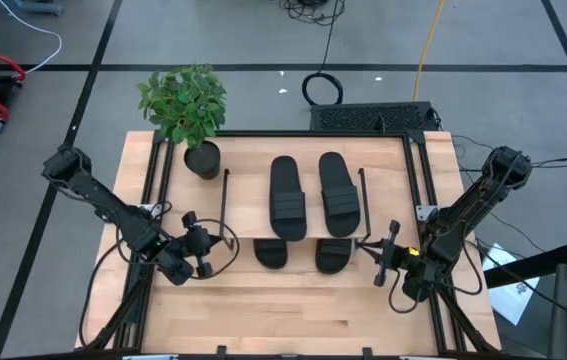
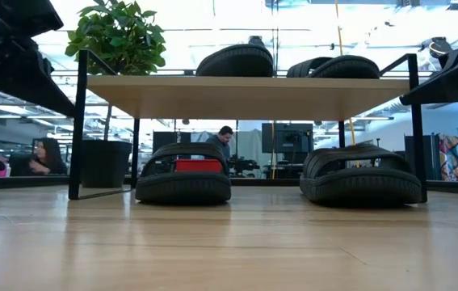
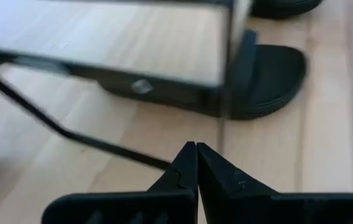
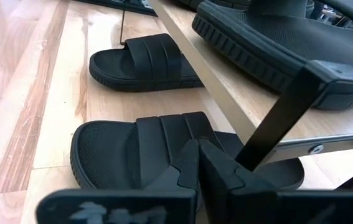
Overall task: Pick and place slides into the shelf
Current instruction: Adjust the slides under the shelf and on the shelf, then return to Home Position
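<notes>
from above, the light wooden shelf board with black wire legs (image 1: 293, 200) covers the heels of the two lower black ribbed slide sandals (image 1: 271, 253). in the left wrist view the board is blurred and cut off at the frame's edge.

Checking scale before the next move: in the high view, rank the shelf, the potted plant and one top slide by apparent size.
1. shelf, largest by far.
2. potted plant.
3. top left slide, smallest, though close to the plant; it is shorter and narrower.
</notes>
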You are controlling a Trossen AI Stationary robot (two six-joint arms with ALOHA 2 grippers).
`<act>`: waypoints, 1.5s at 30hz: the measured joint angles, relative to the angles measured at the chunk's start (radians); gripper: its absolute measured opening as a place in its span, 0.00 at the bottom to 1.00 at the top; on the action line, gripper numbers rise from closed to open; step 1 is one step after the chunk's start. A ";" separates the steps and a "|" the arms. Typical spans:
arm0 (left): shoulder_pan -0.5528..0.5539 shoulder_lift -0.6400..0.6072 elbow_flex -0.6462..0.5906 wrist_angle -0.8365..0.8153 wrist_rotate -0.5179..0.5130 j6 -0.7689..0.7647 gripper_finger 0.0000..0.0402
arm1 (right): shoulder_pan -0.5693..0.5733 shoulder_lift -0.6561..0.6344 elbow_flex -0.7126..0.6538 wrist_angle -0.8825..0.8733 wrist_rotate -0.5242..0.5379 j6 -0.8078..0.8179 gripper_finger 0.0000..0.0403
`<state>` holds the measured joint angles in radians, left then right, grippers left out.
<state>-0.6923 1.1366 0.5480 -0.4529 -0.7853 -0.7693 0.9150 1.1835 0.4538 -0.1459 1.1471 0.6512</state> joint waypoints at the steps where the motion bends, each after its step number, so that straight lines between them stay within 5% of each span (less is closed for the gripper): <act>1: -0.001 0.000 0.000 -0.025 -0.012 -0.021 0.00 | 0.001 0.000 0.000 0.005 -0.007 -0.005 0.00; 8: -0.019 -0.020 0.000 -0.216 -0.094 -0.160 0.00 | 0.003 -0.040 0.025 0.042 -0.128 -0.094 0.00; 16: -0.112 -0.124 0.000 -0.233 -0.199 -0.083 0.00 | 0.003 -0.151 0.031 0.203 -0.231 -0.351 0.00; 22: -0.194 -0.240 0.000 -0.209 -0.345 0.089 0.00 | -0.009 -0.289 0.031 0.331 -0.237 -0.556 0.00; 26: -0.201 -0.314 0.000 -0.073 -0.362 0.336 0.00 | -0.071 -0.384 0.031 0.338 -0.329 -0.654 0.00; 32: -0.159 -0.367 0.000 0.300 -0.174 0.852 0.00 | -0.257 -0.433 0.031 0.364 -0.559 -0.721 0.00; 37: -0.063 -0.367 0.000 0.555 0.216 1.202 0.00 | -0.428 -0.425 0.031 0.415 -0.828 -0.725 0.00; 40: 0.023 -0.366 0.000 0.614 0.423 1.294 0.00 | -0.511 -0.417 0.031 0.477 -0.953 -0.724 0.00; 45: 0.225 -0.366 0.000 0.620 0.467 1.260 0.00 | -0.646 -0.413 0.031 0.502 -1.093 -0.719 0.00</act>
<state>-0.4672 0.7703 0.5476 0.1673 -0.3187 0.4907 0.2693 0.7710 0.4847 0.3560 0.0539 -0.0681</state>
